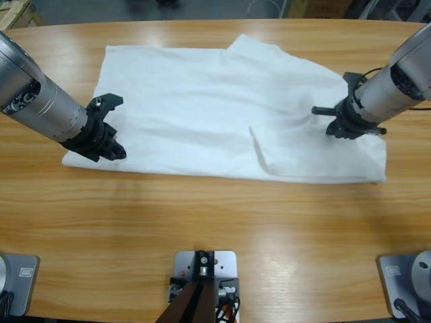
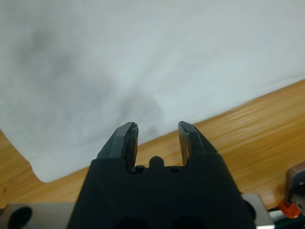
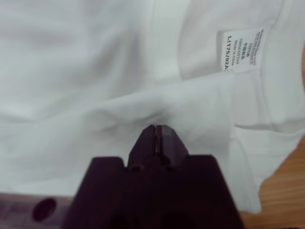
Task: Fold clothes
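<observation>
High view: a white T-shirt is spread flat across the middle of the wooden worktop, already partly doubled over, with a folded edge running near its right half. The left gripper is set at the shirt's near left corner, and in the left wrist view its jaws are seen apart, with nothing between them, poised over the cloth's edge where it meets the wood; this placement is judged to be a preparation for picking up that corner. The right gripper is placed on the right part of the shirt, and in the right wrist view its jaws are pressed together, empty, over a small raised ridge of fabric, close to the care label. The shut jaws are probably sliding over the cloth to smooth it for the next fold.
</observation>
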You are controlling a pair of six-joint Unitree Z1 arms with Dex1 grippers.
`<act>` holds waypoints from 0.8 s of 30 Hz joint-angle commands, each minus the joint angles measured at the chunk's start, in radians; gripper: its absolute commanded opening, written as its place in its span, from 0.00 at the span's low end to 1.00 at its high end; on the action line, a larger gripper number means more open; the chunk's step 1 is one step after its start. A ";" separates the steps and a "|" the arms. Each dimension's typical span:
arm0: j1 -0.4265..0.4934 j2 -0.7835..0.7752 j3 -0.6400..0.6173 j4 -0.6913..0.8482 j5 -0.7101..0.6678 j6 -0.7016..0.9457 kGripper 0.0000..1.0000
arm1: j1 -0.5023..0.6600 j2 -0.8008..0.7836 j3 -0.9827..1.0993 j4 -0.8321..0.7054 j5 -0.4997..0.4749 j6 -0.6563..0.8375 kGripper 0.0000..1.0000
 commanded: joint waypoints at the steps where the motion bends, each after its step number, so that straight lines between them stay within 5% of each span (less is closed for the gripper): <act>1: 0.009 0.058 -0.005 0.007 -0.023 -0.031 0.51 | -0.011 0.137 0.061 -0.100 0.042 -0.015 0.00; 11: 0.009 0.111 -0.072 0.011 -0.034 -0.075 0.56 | -0.014 0.152 0.084 -0.131 0.049 -0.018 0.00; 12: 0.009 0.131 -0.082 0.021 -0.034 -0.082 0.43 | -0.014 0.151 0.087 -0.131 0.049 -0.018 0.00; 13: 0.009 0.147 -0.087 0.026 -0.035 -0.093 0.14 | -0.014 0.147 0.089 -0.131 0.049 -0.018 0.00; 14: 0.010 0.155 -0.086 0.027 -0.032 -0.095 0.00 | -0.014 0.144 0.090 -0.131 0.048 -0.020 0.00; 24: 0.122 0.149 0.003 0.062 0.049 -0.217 0.00 | -0.014 0.153 0.093 -0.142 0.046 -0.023 0.00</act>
